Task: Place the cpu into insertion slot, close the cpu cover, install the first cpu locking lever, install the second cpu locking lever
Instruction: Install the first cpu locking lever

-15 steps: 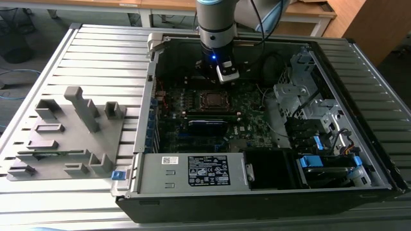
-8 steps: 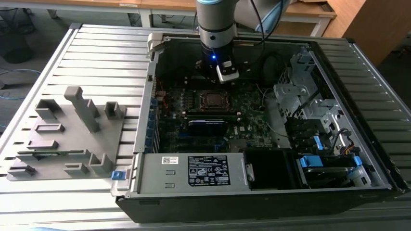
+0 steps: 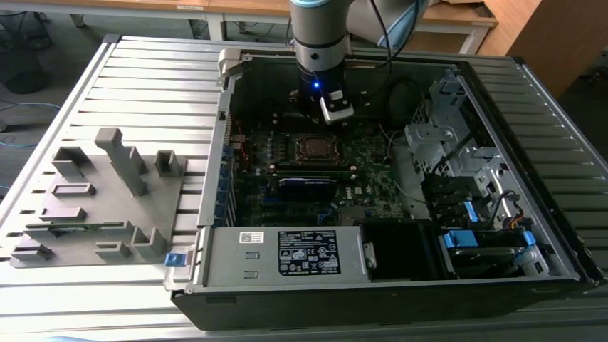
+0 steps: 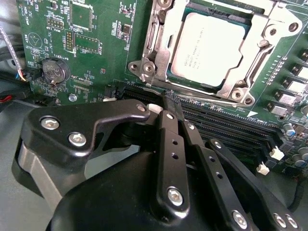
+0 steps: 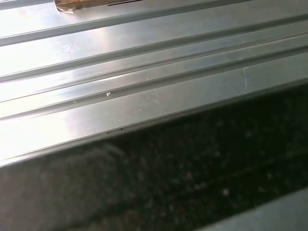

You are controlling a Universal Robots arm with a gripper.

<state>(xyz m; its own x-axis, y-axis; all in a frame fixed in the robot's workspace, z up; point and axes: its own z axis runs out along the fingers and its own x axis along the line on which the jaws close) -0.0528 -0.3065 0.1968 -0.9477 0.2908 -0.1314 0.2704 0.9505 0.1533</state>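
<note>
Two black fingers (image 4: 171, 139) are pressed together with nothing between them. Their tips point down at the dark green motherboard (image 4: 96, 53), just beside the near edge of the insertion slot (image 4: 144, 67) and over the first of the long black memory slots (image 4: 226, 127).

The cpu (image 4: 209, 48) lies flat in the slot. Its dull silver top shows through the window of the cpu cover (image 4: 267, 21), which lies down over it. A thin metal locking lever (image 4: 257, 60) runs along the frame's side; whether it is hooked home cannot be told.

In the exterior view the arm reaches into the open computer case (image 3: 399, 285), which rests on a slatted metal worktop (image 3: 142, 78).

Likely risks:
- The closed tips are narrow, so a springy lever could slide off them and snap back.
- A push slightly off line could scrape board parts or a memory slot.
- Force on a cover not fully seated could stress the chip.
</note>
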